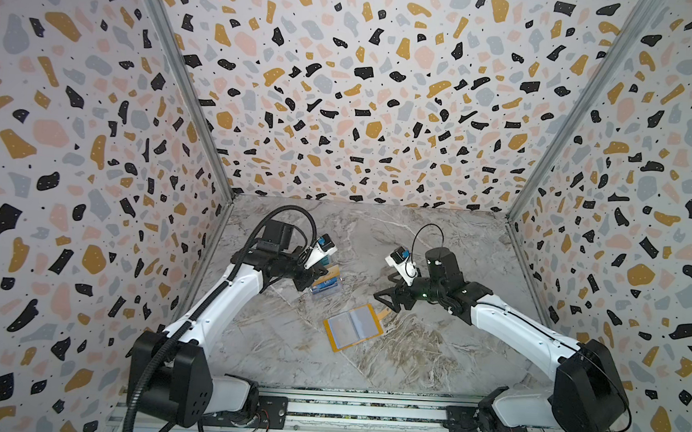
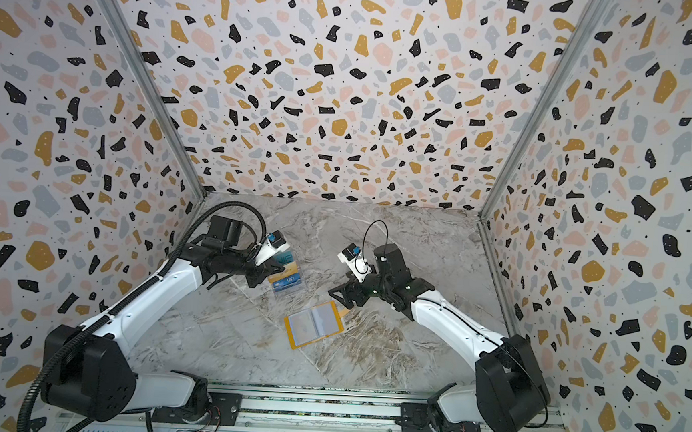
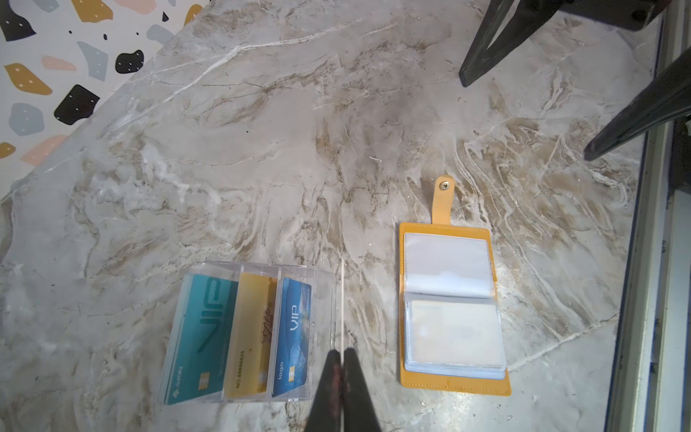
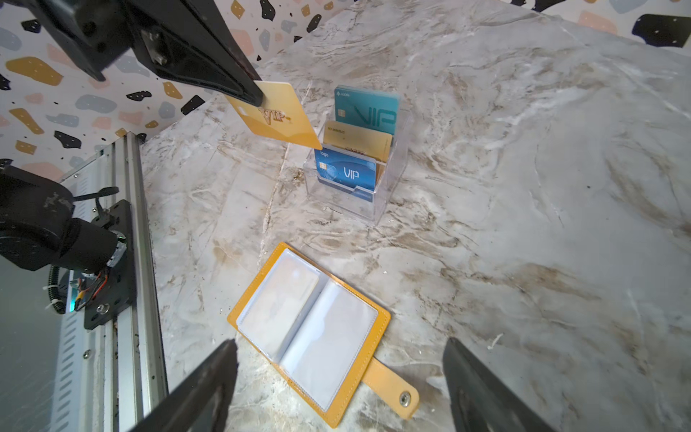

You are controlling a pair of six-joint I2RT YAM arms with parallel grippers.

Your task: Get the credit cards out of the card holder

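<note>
The gold VIP card point(image 4: 276, 116) hangs clear of the table, pinched at one corner between the closed fingers of the left gripper point(image 4: 257, 96), just beside the clear acrylic stand point(image 4: 347, 207). From the left wrist it shows only edge-on, as a thin pale line. It looks light, stiff and glossy, so a corner pinch probably lets it pivot or slip. A hold further in along a short edge would likely be steadier. Inside the stand a teal card point(image 4: 368, 112), a beige-gold card point(image 4: 359, 140) and a blue card point(image 4: 346, 172) stand upright in three tiers. Nearer the arms' bases, the yellow card holder point(image 3: 456, 387) lies open flat on the marble table point(image 4: 523, 224), snap tab out. Its clear sleeves look soft and flimsy, and I cannot tell whether a card sits inside them. The right gripper point(image 4: 339, 343) hovers over it, jaws spread wide, holding nothing.
</note>
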